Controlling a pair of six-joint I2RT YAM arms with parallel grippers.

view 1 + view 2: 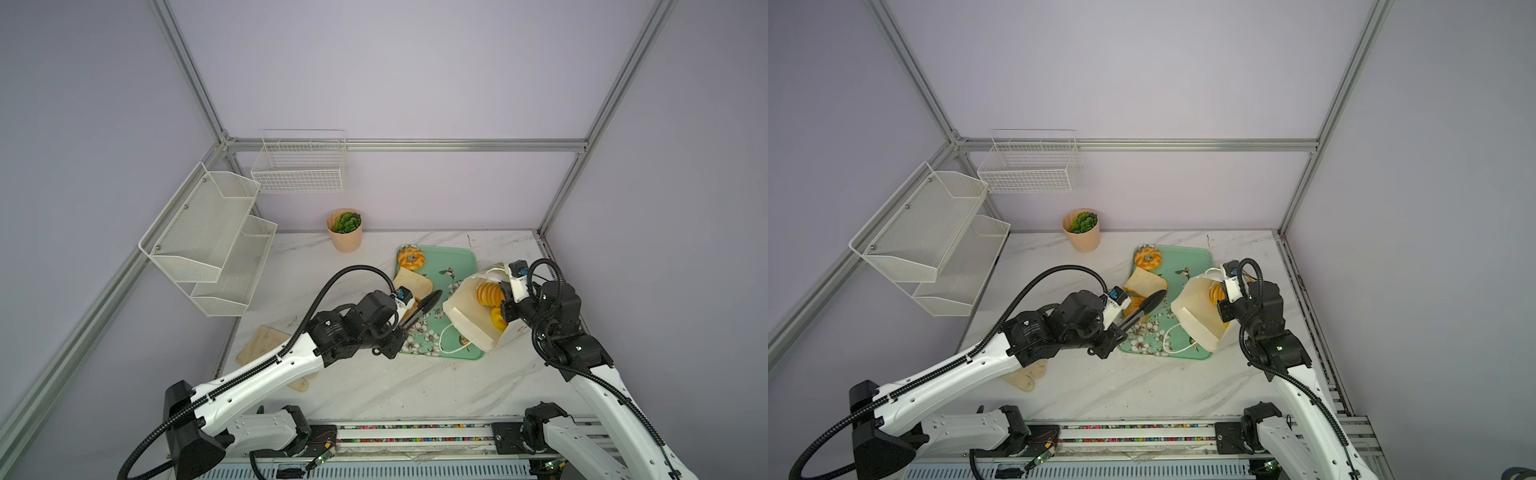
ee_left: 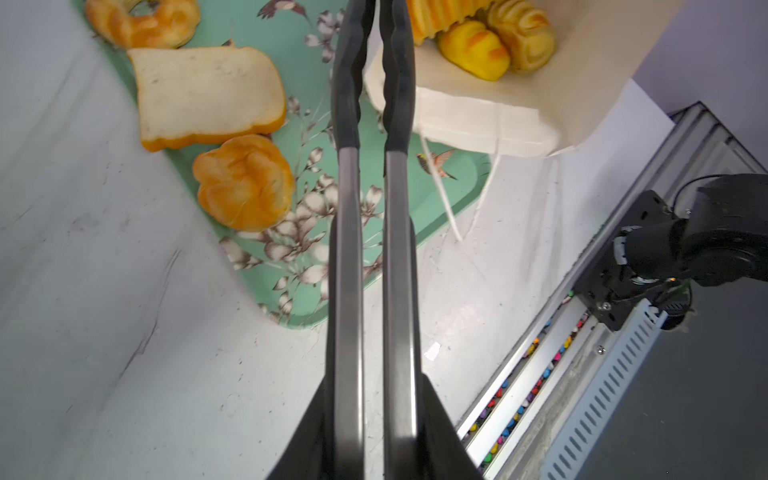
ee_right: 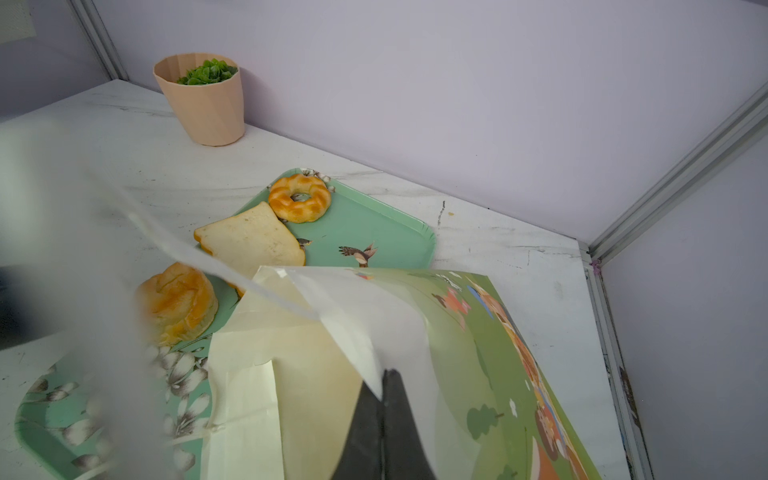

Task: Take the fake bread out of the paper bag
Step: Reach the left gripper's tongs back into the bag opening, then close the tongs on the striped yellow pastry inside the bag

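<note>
Well, glossy ridged loaf (image 1: 489,294), paper bag (image 1: 467,322)

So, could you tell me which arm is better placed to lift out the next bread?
Left: the left gripper holds empty tongs beside the open paper bag, fake bread inside; the right gripper is pinching its rim.
</note>
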